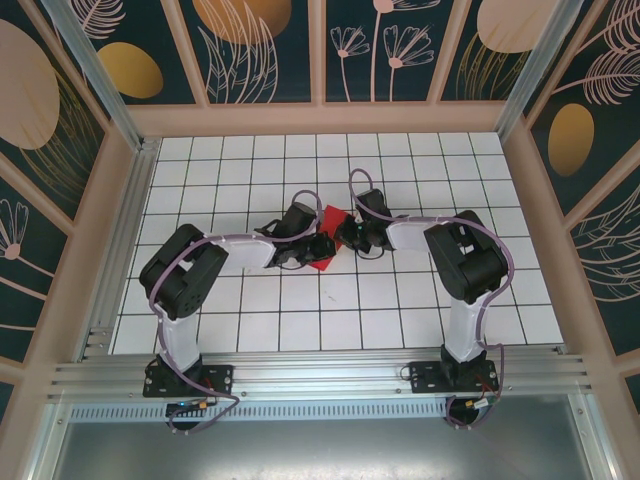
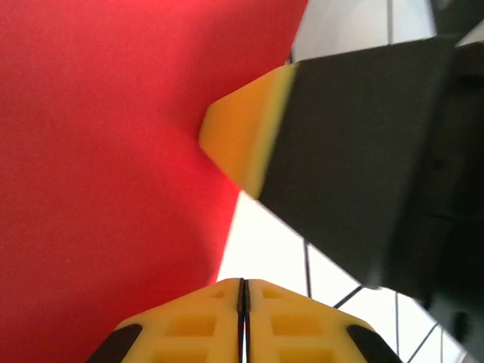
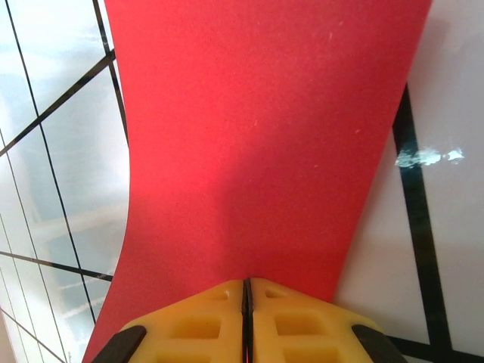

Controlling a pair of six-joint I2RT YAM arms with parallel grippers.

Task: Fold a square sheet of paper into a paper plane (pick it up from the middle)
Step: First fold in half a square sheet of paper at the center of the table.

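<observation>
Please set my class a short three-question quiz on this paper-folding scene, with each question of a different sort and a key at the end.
1. Multiple choice: what is the right gripper shut on? A) a blue cup B) the square sheet of paper C) nothing
2. True or false: the left gripper has its jaws wide open.
3. Short answer: what colour are the finger pads of both grippers?
Key: 1 B; 2 false, the jaws are shut; 3 yellow.
</observation>
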